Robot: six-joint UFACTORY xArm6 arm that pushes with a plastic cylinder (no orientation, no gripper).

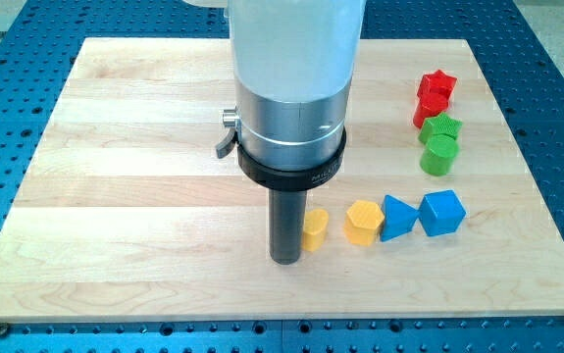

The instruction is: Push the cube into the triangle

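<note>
The blue cube (442, 212) sits at the view's right, touching the right side of the blue triangle (396, 217). A yellow hexagon block (363, 222) touches the triangle's left side. A smaller yellow block (315, 229), its shape unclear, lies left of that. My tip (285, 259) stands just left of the small yellow block, touching or nearly touching it, and well left of the triangle and cube.
At the view's upper right a red star (436, 89) lies above a red block (425, 113), a green star (443, 128) and a green cylinder (438, 154). The blocks rest on a wooden board (134, 186) over a blue perforated table (561, 88).
</note>
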